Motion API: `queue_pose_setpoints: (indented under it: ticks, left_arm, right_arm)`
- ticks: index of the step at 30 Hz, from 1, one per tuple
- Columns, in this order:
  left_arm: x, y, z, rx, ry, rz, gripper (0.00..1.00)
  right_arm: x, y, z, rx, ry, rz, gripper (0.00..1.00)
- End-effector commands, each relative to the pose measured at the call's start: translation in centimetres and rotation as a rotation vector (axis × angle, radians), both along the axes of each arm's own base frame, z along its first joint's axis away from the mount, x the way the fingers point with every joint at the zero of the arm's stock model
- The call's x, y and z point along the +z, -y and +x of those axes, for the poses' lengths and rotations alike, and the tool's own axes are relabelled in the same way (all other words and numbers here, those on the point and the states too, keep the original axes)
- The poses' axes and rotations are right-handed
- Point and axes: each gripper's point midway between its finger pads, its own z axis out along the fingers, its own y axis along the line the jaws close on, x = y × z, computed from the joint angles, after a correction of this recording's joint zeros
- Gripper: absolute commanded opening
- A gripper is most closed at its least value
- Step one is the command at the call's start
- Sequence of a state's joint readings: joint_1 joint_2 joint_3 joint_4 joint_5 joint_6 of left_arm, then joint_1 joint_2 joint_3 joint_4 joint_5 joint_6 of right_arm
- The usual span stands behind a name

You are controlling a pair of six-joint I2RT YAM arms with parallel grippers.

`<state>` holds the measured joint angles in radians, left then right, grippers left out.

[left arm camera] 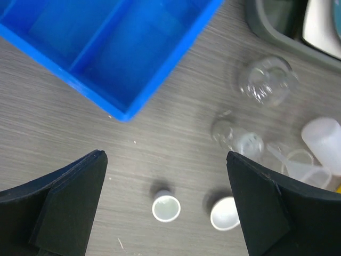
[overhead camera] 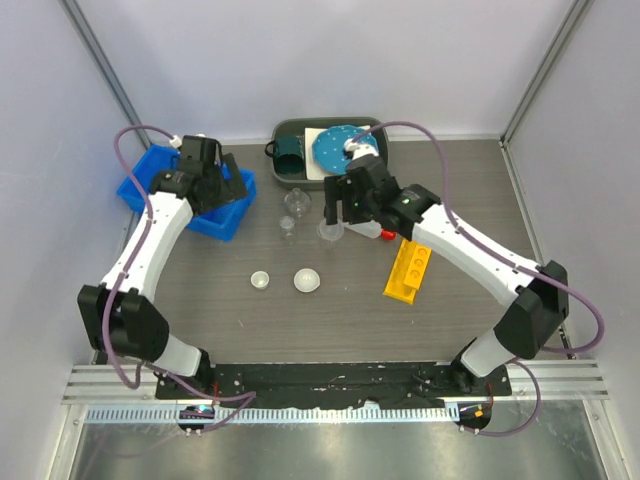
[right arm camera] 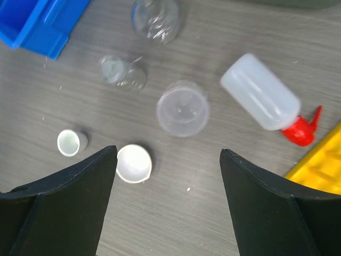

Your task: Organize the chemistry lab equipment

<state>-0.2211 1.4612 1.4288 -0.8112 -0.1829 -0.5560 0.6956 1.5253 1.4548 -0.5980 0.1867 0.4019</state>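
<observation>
A white squeeze bottle with a red nozzle lies on its side beside the yellow holed rack. A clear beaker stands just beyond my open right gripper, which hovers above the table holding nothing. A small clear flask and a rounder flask sit further back. Two small round dishes rest on the table nearer to me than my left gripper, which is wide open and empty, high up by the blue bin. From above, the left gripper hangs over the bin's right edge and the right gripper is over the beaker.
A grey tray at the back holds a teal mug and a blue dotted plate. The blue bin stands at the back left. The yellow rack lies at the right of centre. White walls enclose the table.
</observation>
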Motion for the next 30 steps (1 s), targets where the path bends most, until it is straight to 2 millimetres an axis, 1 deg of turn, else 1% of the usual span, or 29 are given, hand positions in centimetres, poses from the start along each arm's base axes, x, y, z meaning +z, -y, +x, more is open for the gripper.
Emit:
queue_pose_setpoints:
  ticks: [1, 2, 4, 5, 7, 8, 9, 10, 11, 12, 13, 14, 15, 16, 18, 20, 21, 22, 23, 26, 29, 30]
  left_arm:
    - [-0.5, -1.9, 2.6, 0.011, -0.031, -0.045, 1.0]
    - [-0.4, -2.6, 3.4, 0.033, -0.026, -0.05, 1.0]
    - [-0.6, -3.1, 4.6, 0.049, -0.025, -0.058, 1.0]
    - [-1.0, -3.5, 5.8, 0.065, -0.031, -0.062, 1.0]
    - [-0.6, -4.0, 7.4, 0.081, -0.005, -0.062, 1.0]
    - [-1.6, -4.3, 8.3, 0.09, -0.024, -0.054, 1.0]
    - [-2.0, -4.4, 8.8, 0.092, -0.032, -0.048, 1.0]
    - [-1.5, -4.7, 9.7, 0.097, -0.018, -0.044, 1.0]
    - [-3.2, -5.0, 10.2, 0.105, -0.059, -0.029, 1.0]
    - [-3.4, -5.3, 10.7, 0.106, -0.061, -0.022, 1.0]
    - [-3.2, -5.7, 11.4, 0.113, -0.049, -0.021, 1.0]
    - [-4.2, -6.0, 12.1, 0.119, -0.062, -0.013, 1.0]
    - [-4.4, -6.3, 12.4, 0.119, -0.063, -0.005, 1.0]
    - [-4.3, -6.9, 12.9, 0.13, -0.055, -0.001, 1.0]
    - [-4.8, -7.1, 13.8, 0.126, -0.056, -0.003, 1.0]
    - [-5.0, -7.3, 14.2, 0.105, -0.06, 0.017, 1.0]
    - [-5.2, -7.3, 14.6, 0.094, -0.061, 0.028, 1.0]
    - [-5.2, -9.0, 14.6, 0.096, -0.065, 0.053, 1.0]
    - [-5.3, -9.3, 14.7, 0.089, -0.066, 0.068, 1.0]
    - [-5.7, -9.9, 14.8, 0.045, -0.073, 0.115, 1.0]
    - [-6.5, -10.4, 14.8, 0.025, -0.079, 0.105, 1.0]
    - [-7.0, -10.5, 14.7, 0.019, -0.088, 0.1, 1.0]
  right_arm:
    - [3.1, -2.4, 0.1, 0.026, 0.095, 0.043, 0.83]
    - [3.1, -2.5, 0.0, 0.028, 0.098, 0.045, 0.83]
    - [2.9, -2.5, -0.3, 0.033, 0.103, 0.056, 0.83]
    - [2.9, -2.6, -0.6, 0.04, 0.104, 0.068, 0.83]
    - [2.8, -2.6, -1.1, 0.045, 0.107, 0.084, 0.83]
    - [2.7, -2.6, -1.5, 0.052, 0.105, 0.088, 0.82]
    - [1.9, -2.5, -1.9, 0.054, 0.09, 0.08, 0.83]
    - [2.4, -2.4, -2.3, 0.054, 0.103, 0.1, 0.82]
    - [2.2, -2.3, -2.6, 0.058, 0.101, 0.103, 0.82]
    - [1.5, -2.1, -3.1, 0.059, 0.089, 0.1, 0.82]
    - [2.1, -2.0, -3.5, 0.059, 0.101, 0.122, 0.82]
    - [2.1, -1.9, -3.8, 0.063, 0.102, 0.129, 0.82]
    - [1.5, -1.7, -4.3, 0.066, 0.092, 0.125, 0.82]
    - [2.0, -1.5, -4.6, 0.067, 0.1, 0.137, 0.82]
    - [1.6, -1.2, -5.2, 0.071, 0.097, 0.134, 0.82]
    - [1.8, -0.8, -5.6, 0.073, 0.1, 0.136, 0.82]
    - [1.5, -0.6, -5.9, 0.076, 0.098, 0.132, 0.82]
    - [1.4, -0.5, -5.9, 0.073, 0.099, 0.128, 0.82]
    - [1.3, -0.3, -6.0, 0.074, 0.099, 0.125, 0.82]
    - [1.1, 0.2, -6.5, 0.076, 0.103, 0.117, 0.82]
    - [1.0, 0.6, -6.8, 0.079, 0.103, 0.115, 0.82]
    - [0.8, 0.6, -6.9, 0.082, 0.1, 0.113, 0.82]
